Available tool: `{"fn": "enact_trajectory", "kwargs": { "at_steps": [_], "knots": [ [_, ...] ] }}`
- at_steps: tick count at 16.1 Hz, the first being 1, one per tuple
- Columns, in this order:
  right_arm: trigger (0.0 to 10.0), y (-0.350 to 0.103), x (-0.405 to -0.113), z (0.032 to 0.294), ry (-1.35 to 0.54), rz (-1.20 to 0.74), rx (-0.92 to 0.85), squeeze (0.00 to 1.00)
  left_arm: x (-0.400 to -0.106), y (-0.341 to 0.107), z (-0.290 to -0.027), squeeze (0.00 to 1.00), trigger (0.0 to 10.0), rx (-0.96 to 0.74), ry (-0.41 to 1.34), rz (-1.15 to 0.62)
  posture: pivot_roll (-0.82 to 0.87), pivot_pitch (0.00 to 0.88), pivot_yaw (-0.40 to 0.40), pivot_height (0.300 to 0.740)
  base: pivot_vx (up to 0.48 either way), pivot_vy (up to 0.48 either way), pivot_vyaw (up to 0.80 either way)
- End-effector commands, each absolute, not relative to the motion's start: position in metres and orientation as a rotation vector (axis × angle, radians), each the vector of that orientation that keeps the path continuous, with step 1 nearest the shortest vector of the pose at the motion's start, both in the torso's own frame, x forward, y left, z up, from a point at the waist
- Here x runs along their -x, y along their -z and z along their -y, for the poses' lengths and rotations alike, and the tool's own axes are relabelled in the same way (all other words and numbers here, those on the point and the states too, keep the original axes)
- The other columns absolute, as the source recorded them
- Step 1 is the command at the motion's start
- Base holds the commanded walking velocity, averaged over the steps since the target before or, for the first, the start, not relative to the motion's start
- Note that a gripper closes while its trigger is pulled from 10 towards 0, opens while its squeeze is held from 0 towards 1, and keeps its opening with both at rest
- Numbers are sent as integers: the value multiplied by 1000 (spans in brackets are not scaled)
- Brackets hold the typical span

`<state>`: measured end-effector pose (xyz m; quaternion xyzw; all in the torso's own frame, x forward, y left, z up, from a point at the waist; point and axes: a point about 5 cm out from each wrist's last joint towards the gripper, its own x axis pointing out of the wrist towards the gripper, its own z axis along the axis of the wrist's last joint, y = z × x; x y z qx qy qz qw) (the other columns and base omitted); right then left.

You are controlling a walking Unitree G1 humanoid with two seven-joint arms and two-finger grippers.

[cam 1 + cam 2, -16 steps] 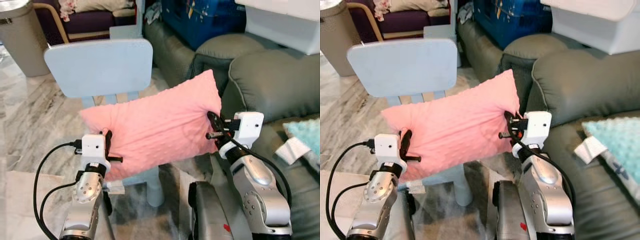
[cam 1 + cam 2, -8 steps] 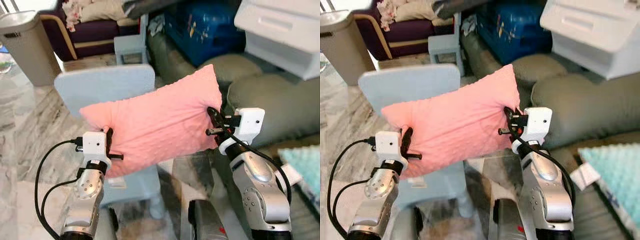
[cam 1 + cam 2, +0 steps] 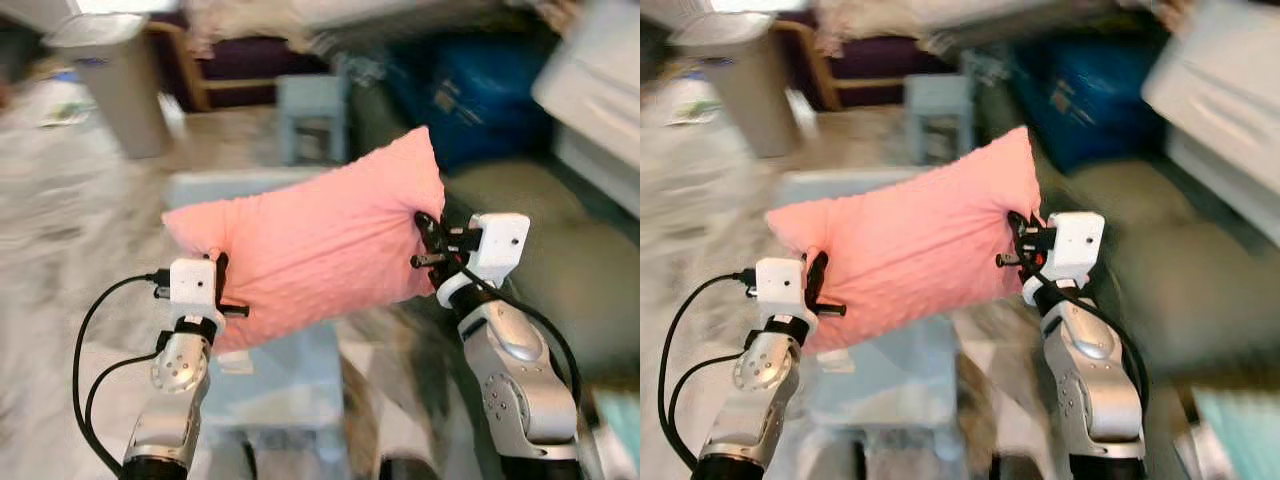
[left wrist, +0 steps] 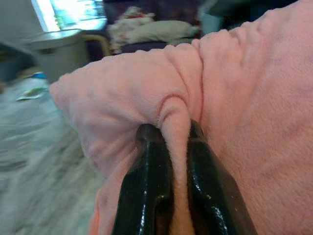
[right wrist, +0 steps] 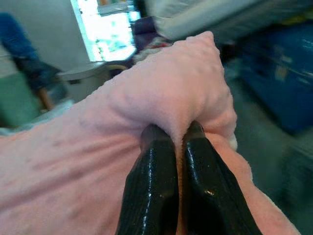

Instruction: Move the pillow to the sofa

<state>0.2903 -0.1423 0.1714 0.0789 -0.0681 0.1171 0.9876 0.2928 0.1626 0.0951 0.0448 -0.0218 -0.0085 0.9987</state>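
Observation:
A pink pillow (image 3: 315, 240) hangs in the air between my two arms, above a pale blue chair (image 3: 290, 370). My left gripper (image 3: 217, 268) is shut on a fold at the pillow's left end; in the left wrist view that fold (image 4: 174, 147) is pinched between the black fingers (image 4: 149, 196). At the pillow's right end my right gripper (image 3: 427, 232) is shut on the fabric, and its wrist view has the fingers (image 5: 154, 181) squeezed on a pink ridge. The grey-green sofa (image 3: 590, 290) lies blurred to my right.
The head views are blurred. A grey bin (image 3: 110, 80) stands at the back left on the marbled floor. A small pale blue stool (image 3: 313, 115) and a dark armchair (image 3: 250, 65) sit behind. A blue box (image 3: 480, 95) rests on the sofa's far end.
The whole picture has shifted and blurred, so the camera is moving. The pillow stays gripped at both ends, held at about the same place between my arms.

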Motion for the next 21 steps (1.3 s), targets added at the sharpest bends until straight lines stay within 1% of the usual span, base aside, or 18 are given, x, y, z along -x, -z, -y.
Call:
{"fn": "enact_trajectory", "kwargs": {
  "at_steps": [1, 3, 4, 14, 15, 18, 21],
  "knots": [
    [10000, -181, -292, 144, -223, 186, -166, 0, -294, -99, -167, 0, 10000, -109, -2, 63, -127, 5, 22, 719, 0, 0, 0],
    [10000, -182, -293, 144, -223, 189, -169, 0, -294, -100, -165, 0, 10000, -115, 3, 68, -126, 4, 22, 737, 0, 0, 0],
    [10000, -183, -293, 143, -224, 190, -169, 0, -295, -100, -165, 0, 10000, -123, 9, 72, -126, 3, 23, 740, 0, 0, 0],
    [10000, -188, -294, 146, -207, 210, -173, 0, -298, -99, -163, 0, 10000, -96, 1, 69, -139, 0, 25, 740, 0, 0, 0],
    [10000, -188, -294, 146, -199, 209, -196, 0, -299, -99, -162, 0, 10000, -91, 1, 68, -139, 0, 24, 740, 0, 0, 0],
    [10000, -184, -295, 139, -165, 193, -249, 0, -299, -99, -160, 0, 10000, -109, 9, 55, -137, 0, 23, 740, 0, 0, 0],
    [10000, -181, -294, 131, -164, 182, -255, 0, -301, -100, -159, 0, 10000, -61, 7, 37, -138, 1, 27, 740, 0, 0, 0]
  ]
}}
